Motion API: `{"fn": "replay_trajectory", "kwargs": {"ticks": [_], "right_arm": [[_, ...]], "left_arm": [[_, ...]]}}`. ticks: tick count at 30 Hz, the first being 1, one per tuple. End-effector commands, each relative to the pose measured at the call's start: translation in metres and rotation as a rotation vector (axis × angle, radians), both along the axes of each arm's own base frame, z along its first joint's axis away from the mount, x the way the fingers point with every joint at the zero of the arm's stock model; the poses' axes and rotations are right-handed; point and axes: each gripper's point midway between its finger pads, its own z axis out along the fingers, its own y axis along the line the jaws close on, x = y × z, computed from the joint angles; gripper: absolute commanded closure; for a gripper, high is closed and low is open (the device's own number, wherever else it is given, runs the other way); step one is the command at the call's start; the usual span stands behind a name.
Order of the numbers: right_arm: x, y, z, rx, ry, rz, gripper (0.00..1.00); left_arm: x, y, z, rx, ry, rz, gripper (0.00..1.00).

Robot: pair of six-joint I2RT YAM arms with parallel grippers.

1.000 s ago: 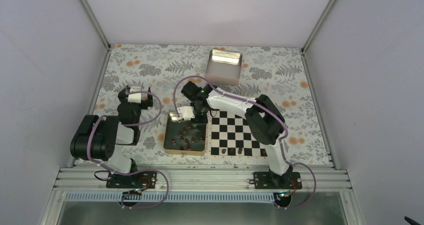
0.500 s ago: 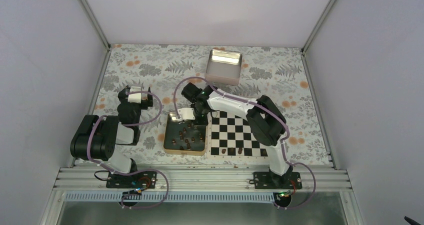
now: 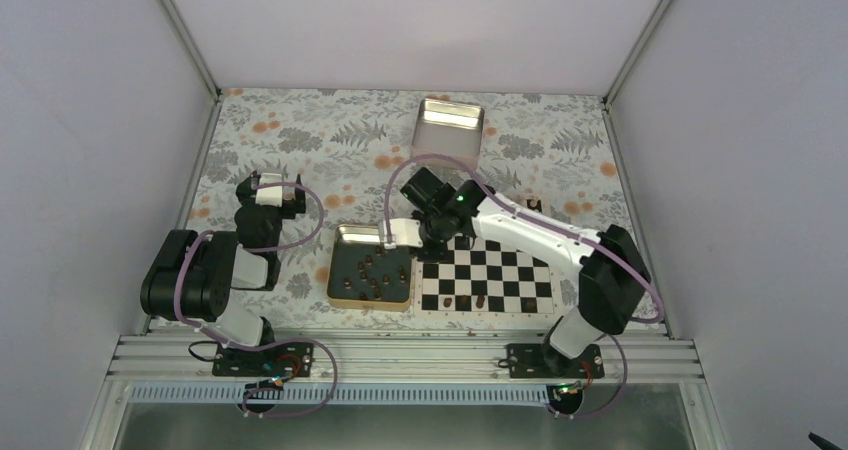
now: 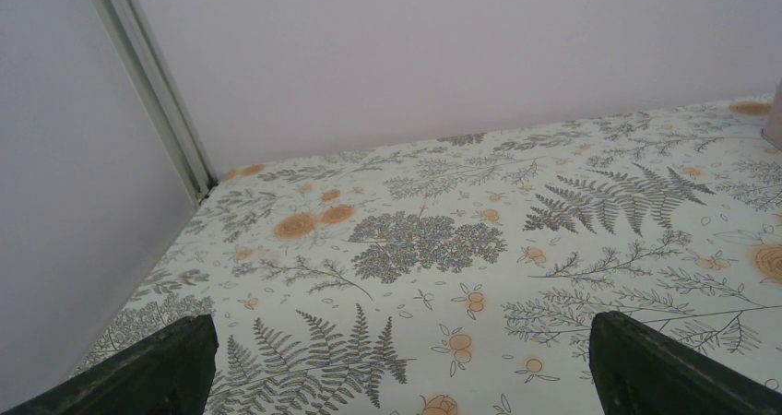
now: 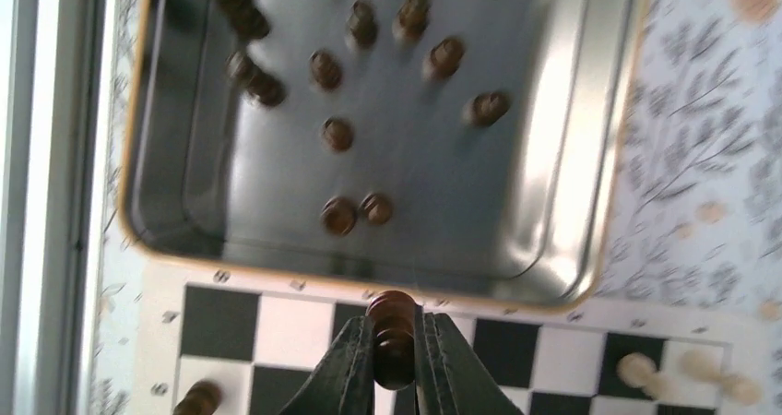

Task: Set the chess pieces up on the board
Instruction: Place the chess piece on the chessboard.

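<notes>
My right gripper (image 5: 395, 327) is shut on a dark brown chess piece (image 5: 392, 312) and holds it above the board (image 5: 295, 318), just past the board's edge next to the tray. In the top view this gripper (image 3: 426, 248) is over the middle of the board's left edge. A few dark pieces (image 3: 464, 301) stand on the board's near row. Several more dark pieces (image 5: 337, 135) lie in the gold-rimmed tray (image 5: 590, 258). My left gripper (image 4: 401, 341) is open and empty over the floral cloth, far left (image 3: 270, 196).
A silver tin (image 3: 448, 130) stands at the back centre. The gold-rimmed tray (image 3: 338, 238) sits directly left of the board. Pale pieces (image 5: 636, 367) show on the board to the right in the right wrist view. White walls close in both sides.
My right gripper has moved from the tray's far edge rightward over the middle of the board's left edge, and its elbow has swung out to the right. The left arm has not moved.
</notes>
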Motion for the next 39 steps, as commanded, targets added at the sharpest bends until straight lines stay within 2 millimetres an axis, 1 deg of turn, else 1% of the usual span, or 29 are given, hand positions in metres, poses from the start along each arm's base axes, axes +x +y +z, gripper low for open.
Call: {"fn": "replay_trajectory", "kwargs": {"ticks": [1,4,8,15,19,24,31,37,39], "right_arm": [[-0.022,-0.028,-0.021,-0.034,0.061,-0.015,0.9],[-0.035,-0.038,-0.028,-0.014,0.079,0.012,0.9],[-0.041,-0.048,-0.045,-0.025,0.103,0.015,0.9],[-0.043,-0.044,-0.066,-0.027,0.14,0.037,0.9],[-0.04,-0.041,-0.079,-0.045,0.14,0.048,0.9],[-0.038,-0.039,-0.085,-0.056,0.148,0.058,0.9],[-0.038,-0.044,-0.091,-0.082,0.146,0.056,0.89],[-0.038,-0.047,-0.091,-0.097,0.141,0.059,0.87],[-0.038,-0.049,-0.101,-0.124,0.156,0.058,0.86]], "left_arm": [[0.002,-0.002,0.011,-0.004,-0.048,-0.007,0.0],[0.002,-0.002,0.011,-0.003,-0.047,-0.006,0.0],[0.002,-0.002,0.011,-0.003,-0.047,-0.007,0.0],[0.002,-0.002,0.01,-0.003,-0.045,-0.007,0.0],[0.002,-0.002,0.011,-0.002,-0.046,-0.005,0.0],[0.002,-0.002,0.01,-0.003,-0.045,-0.006,0.0],[0.002,-0.002,0.011,-0.002,-0.046,-0.006,0.0],[0.002,-0.002,0.01,-0.003,-0.045,-0.006,0.0],[0.002,-0.002,0.011,-0.002,-0.046,-0.006,0.0]]}}
